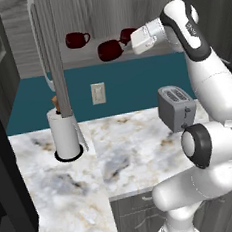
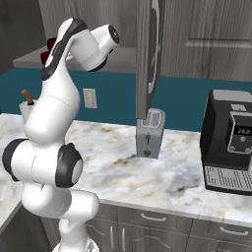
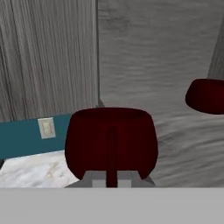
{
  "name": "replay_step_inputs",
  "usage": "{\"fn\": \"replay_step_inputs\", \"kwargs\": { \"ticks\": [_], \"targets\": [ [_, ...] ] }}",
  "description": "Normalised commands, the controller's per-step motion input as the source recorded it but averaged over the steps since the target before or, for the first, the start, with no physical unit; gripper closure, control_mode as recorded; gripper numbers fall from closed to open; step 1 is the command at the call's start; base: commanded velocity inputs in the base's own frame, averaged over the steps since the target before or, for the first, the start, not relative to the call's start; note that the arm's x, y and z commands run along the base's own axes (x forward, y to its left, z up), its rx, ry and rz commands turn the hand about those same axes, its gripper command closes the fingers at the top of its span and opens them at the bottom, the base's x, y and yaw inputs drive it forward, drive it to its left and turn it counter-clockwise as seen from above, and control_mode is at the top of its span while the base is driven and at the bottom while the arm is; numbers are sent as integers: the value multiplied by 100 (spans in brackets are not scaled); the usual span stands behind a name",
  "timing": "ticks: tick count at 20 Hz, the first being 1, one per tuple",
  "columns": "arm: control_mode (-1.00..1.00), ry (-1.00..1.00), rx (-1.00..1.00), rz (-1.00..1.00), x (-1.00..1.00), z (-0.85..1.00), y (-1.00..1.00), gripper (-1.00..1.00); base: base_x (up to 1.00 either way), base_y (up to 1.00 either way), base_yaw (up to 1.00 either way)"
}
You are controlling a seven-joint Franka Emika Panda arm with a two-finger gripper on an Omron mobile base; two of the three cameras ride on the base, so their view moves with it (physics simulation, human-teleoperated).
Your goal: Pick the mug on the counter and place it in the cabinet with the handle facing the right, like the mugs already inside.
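While the hand [image 3: 112,181] grips it (jaws shut), the mug [image 3: 111,142] hangs by the cabinet [image 1: 127,6].

Glossy dark red mug [image 3: 111,142] upright at the open grey cabinet [image 1: 123,9] shelf edge

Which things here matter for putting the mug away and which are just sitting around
Job:
- mug, held in the shut gripper
- cabinet, door open
- two mugs inside
- counter

Sitting around:
- toaster
- coffee machine
- paper towel roll
- wall outlet
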Motion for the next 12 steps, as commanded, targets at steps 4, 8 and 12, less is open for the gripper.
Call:
{"fn": "replay_step_inputs", "kwargs": {
  "ticks": [4, 8, 12],
  "targets": [
    [-100, 0, -4, -2, 24, -7, 0, 100, 0, 0, 0],
    [-100, 0, -2, -4, 29, -1, 0, 100, 0, 0, 0],
    [-100, 1, 0, -4, 37, 0, 0, 100, 0, 0, 0]
  ]
}}
